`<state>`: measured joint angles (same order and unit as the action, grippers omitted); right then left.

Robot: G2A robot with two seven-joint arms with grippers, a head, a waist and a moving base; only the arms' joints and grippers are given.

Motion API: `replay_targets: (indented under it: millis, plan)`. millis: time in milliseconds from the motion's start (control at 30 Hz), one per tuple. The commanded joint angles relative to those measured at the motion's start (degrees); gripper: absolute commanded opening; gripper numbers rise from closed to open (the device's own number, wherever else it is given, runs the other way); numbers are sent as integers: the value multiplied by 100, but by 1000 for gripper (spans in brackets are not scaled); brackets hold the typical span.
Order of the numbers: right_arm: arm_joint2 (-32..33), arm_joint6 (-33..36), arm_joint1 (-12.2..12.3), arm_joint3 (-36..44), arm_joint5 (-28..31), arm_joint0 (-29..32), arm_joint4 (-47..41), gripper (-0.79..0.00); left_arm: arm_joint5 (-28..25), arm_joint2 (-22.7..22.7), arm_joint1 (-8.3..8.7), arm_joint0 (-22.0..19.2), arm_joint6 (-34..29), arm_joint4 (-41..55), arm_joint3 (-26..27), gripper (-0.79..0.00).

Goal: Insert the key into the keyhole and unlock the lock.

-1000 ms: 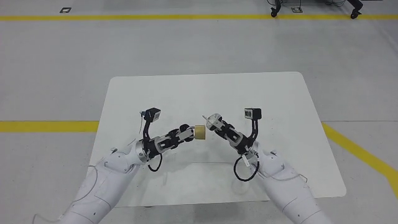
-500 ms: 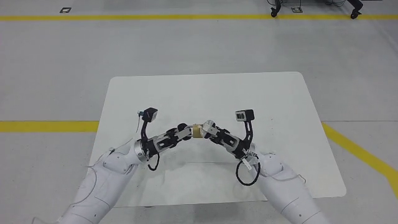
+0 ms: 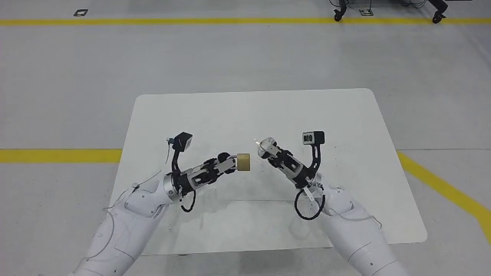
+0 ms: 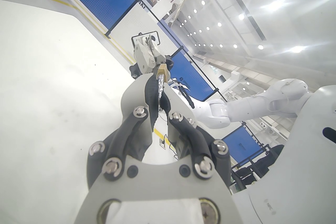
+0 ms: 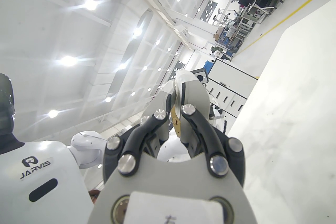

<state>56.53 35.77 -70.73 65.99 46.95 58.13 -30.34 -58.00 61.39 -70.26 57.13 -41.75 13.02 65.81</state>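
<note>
Top view shows lock (image 3: pixel 243 162) and key (image 3: pixel 257 142) held apart

- The right gripper (image 3: pixel 265 147), with the key (image 5: pixel 175 121), has pulled back from the lock (image 3: pixel 243 162).
- Half a second ago it met the lock; now a gap lies between them.

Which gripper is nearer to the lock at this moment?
Left. The left gripper is shut on the lock; the right gripper, holding the key, is apart from it.
</note>
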Motion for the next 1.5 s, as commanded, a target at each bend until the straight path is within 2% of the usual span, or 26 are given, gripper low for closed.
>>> replay_targets:
  millis: [0,333,667,767,833,1000,1067,1167,1300,1467]
  plan:
    - [-99,63,-41,-60,-88,-69,-70,-785,0,15,3,4,-64,33,21,-785]
    - [-399,719,-195,-156,-94,-251,-465,-785,0,53,-17,-69,-90,-163,-147,-785]
    - [-443,905,-224,136,-232,-163,-120,-785,0,-21,-102,-94,736,-1175,-245,-785]
    - [-516,920,-244,263,-261,-142,107,-785,0,-118,-135,-104,851,-935,-327,-785]
    - [-514,892,-250,316,-242,-130,210,-785,3,-204,-137,-150,650,-536,-408,-785]
    - [-45,253,-170,583,345,88,983,-785,146,-304,-96,-310,-115,580,-638,-785]
    - [254,-40,-105,800,470,266,1610,-785,250,-293,-77,-369,-383,987,-775,-785]
    - [643,-562,-32,1310,318,588,2933,-785,319,-285,-63,-459,-772,1546,-885,-785]
    - [914,-1215,10,2144,-61,1059,4761,-785,408,-236,-22,-619,-862,1513,-969,-785]
    - [969,-1839,11,2702,-440,1443,5957,-785,411,-144,-4,-793,-527,817,-1023,-785]
